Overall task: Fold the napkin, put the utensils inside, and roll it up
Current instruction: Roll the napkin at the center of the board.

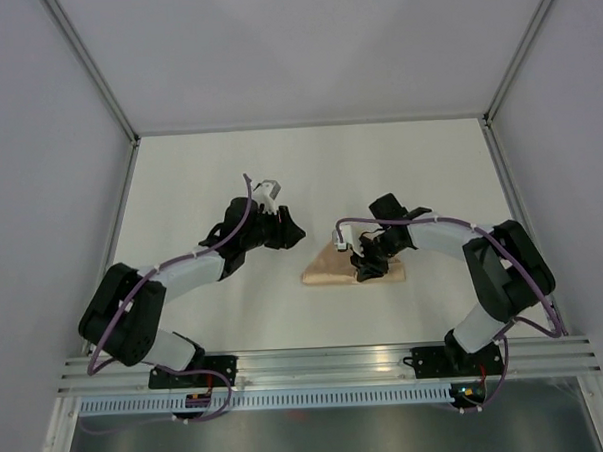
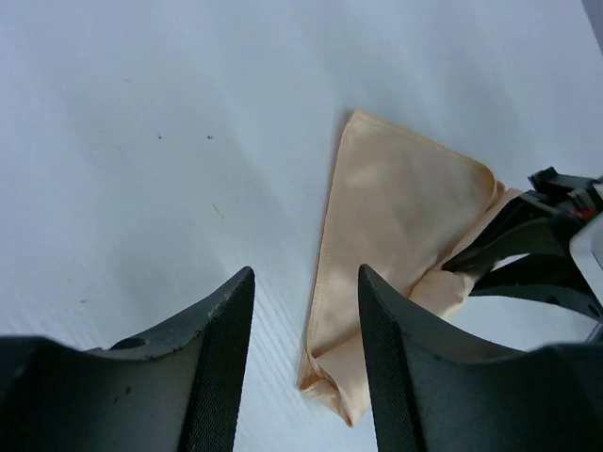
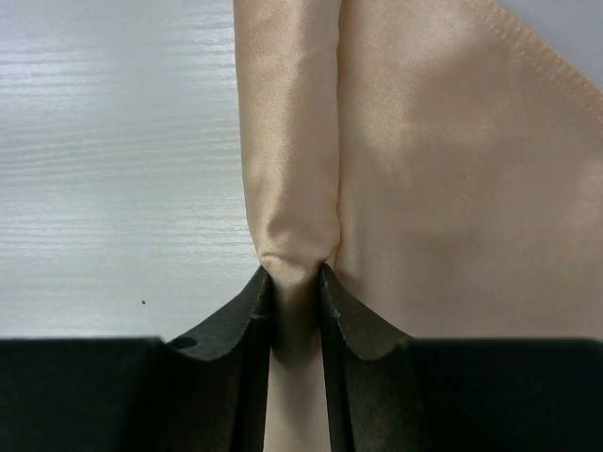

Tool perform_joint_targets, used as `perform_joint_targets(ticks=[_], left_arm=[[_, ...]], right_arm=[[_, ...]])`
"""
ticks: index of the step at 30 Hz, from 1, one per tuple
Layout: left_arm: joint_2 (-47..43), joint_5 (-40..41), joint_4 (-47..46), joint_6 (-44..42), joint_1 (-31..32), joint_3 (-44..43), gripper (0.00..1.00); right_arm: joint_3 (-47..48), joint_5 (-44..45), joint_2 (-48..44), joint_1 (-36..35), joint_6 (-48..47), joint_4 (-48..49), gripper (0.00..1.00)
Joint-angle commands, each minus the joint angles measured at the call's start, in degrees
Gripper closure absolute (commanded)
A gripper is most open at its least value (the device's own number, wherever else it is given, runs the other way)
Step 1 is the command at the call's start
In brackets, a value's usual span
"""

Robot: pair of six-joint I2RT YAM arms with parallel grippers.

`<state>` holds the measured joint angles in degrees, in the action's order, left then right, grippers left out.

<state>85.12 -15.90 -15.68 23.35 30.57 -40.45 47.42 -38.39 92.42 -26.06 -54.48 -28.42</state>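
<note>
Table (image 1: 200, 190) carries the napkin (image 2: 396, 217) near its middle, folded into a flat triangle with one edge turned over as a narrow roll (image 3: 292, 188). No utensils show; whether they lie inside it, I cannot tell. Near the cloth but off it, the left gripper (image 2: 304, 273) hangs released, leaving the fabric free. Clenched on the roll's middle, the right gripper (image 3: 294, 278) probably keeps it tight for rolling.

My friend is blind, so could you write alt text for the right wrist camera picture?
The right arm's black two-finger tool pinches a raised ridge of a thin peach-orange cloth napkin. The napkin lies on a pale white tabletop, with a stitched hem at upper right.
</note>
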Motion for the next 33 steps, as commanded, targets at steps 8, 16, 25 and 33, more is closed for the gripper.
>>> perform_joint_targets(ticks=[8, 16, 25, 33], left_arm=[[-11.30, 19.93, -19.38, -23.69, 16.33, 12.93, 0.40], [-0.07, 26.53, -16.75, -42.59, 30.51, 6.88, 0.38], [10.76, 28.12, -14.99, -52.35, 37.37, -0.86, 0.36], [17.00, 27.15, -15.08, -53.94, 37.99, -4.73, 0.36]], right_arm=[[13.13, -7.31, 16.99, 5.32, -10.21, -20.52, 0.98], [15.60, -7.40, 20.25, 6.46, -10.74, -22.37, 0.98], [16.92, -7.05, 21.48, 6.55, -10.12, -22.90, 0.98], [17.62, -6.87, 22.36, 6.47, -10.03, -23.61, 0.98]])
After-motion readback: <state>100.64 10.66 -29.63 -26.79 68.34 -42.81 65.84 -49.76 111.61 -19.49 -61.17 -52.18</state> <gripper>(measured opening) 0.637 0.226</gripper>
